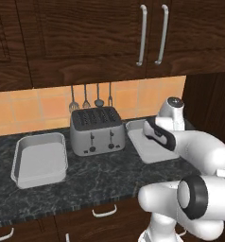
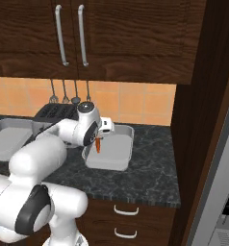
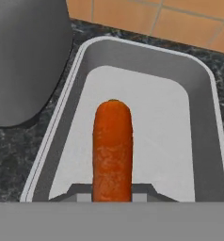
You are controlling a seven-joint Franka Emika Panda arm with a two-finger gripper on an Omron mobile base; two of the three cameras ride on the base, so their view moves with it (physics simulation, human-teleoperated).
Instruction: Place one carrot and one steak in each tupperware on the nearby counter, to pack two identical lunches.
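Observation:
My gripper [image 2: 98, 140] is shut on an orange carrot [image 2: 98, 145], which hangs tip-down over the right tupperware [image 2: 117, 154]. In the hand view the carrot [image 3: 113, 141] sticks out from between the dark fingertips [image 3: 79, 192], above the light-grey floor of that tupperware [image 3: 161, 127], which holds nothing. The left tupperware [image 1: 38, 160] lies with nothing in it on the black marbled counter [image 1: 100, 177], left of the toaster. My arm hides part of the right tupperware [image 1: 145, 147] in the left base view. The steak is out of view.
A silver toaster [image 1: 96, 130] stands between the two trays, close to the left rim of the right one [image 3: 24, 61]. Utensils [image 1: 90, 100] hang on the tiled wall behind it. A dark wood panel [image 2: 203, 120] bounds the counter on the right.

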